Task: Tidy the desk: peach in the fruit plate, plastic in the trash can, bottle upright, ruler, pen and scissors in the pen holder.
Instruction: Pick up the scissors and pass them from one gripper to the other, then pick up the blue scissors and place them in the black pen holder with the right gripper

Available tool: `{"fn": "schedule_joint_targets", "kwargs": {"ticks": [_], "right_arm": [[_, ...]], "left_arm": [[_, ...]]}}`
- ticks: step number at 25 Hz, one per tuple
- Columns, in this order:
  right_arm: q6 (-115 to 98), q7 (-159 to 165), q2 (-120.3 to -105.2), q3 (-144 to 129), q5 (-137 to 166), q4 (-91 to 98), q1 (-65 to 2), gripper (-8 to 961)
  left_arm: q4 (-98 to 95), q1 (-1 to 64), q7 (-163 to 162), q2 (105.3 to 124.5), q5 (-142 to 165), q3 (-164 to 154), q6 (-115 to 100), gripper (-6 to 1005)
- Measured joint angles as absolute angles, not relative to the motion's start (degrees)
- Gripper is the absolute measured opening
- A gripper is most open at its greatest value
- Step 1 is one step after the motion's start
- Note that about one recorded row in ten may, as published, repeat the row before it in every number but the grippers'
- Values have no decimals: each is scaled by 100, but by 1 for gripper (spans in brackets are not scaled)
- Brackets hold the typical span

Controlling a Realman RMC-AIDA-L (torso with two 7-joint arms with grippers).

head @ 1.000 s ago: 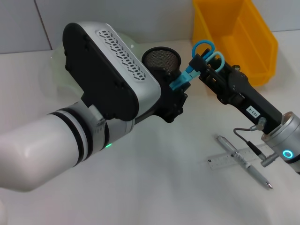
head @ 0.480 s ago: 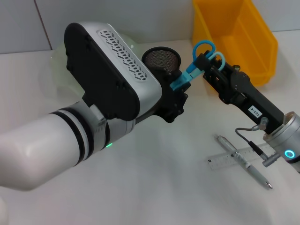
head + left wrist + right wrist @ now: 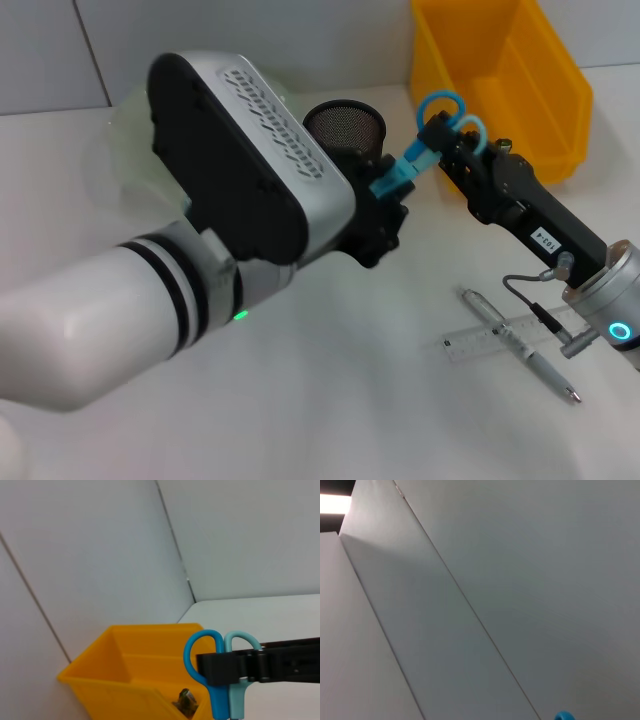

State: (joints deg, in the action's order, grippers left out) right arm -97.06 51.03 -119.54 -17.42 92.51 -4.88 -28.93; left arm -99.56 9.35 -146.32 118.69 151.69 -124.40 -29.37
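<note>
The blue-handled scissors (image 3: pixel 403 168) hang in the air just right of the black mesh pen holder (image 3: pixel 345 125). My right gripper (image 3: pixel 443 130) is closing on their handles; the left wrist view shows its black fingers (image 3: pixel 235 667) closing on both handle loops of the scissors (image 3: pixel 220 700). The blade end reaches into my left gripper (image 3: pixel 385 205), whose fingers are hidden behind the big left wrist. A silver pen (image 3: pixel 520 345) lies across a clear ruler (image 3: pixel 490 340) on the table at the right. The peach, bottle and plastic are out of view.
A yellow bin (image 3: pixel 505 70) stands at the back right, with a small crumpled item (image 3: pixel 184 701) inside it. A pale green plate (image 3: pixel 125 115) shows behind my left arm, which covers most of the table's left and middle.
My left arm has shifted slightly right. The scissors and the right gripper have moved a little to the right with it.
</note>
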Motion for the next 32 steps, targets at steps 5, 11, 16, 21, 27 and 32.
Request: {"fn": "schedule_joint_targets", "kwargs": {"ticks": [5, 11, 16, 21, 27, 32], "right_arm": [[-9714, 5096, -11950, -1727, 9230, -483, -2891, 149], [-9638, 5115, -11940, -1760, 9239, -465, -2917, 99], [-9589, 5127, -11935, -1750, 9242, -427, -2914, 82], [-9675, 5163, -11926, -1453, 9214, -121, -2798, 81], [-9399, 5110, -11926, -1005, 9208, 460, -2903, 81], [-9151, 5103, -11926, -955, 9202, 772, -3208, 81]], "left_arm": [[-9913, 1001, -14613, 11875, 15167, -12487, -2924, 219], [-9888, 1031, -14649, 11875, 15128, -12486, -2891, 357], [-9898, 1036, -14651, 11872, 15112, -12470, -2884, 524], [-9935, 864, -14636, 11848, 15109, -12428, -2862, 661], [-9922, 696, -14514, 11841, 15129, -12442, -2574, 725], [-9847, 173, -13955, 11815, 15123, -12513, -1285, 808]]}}
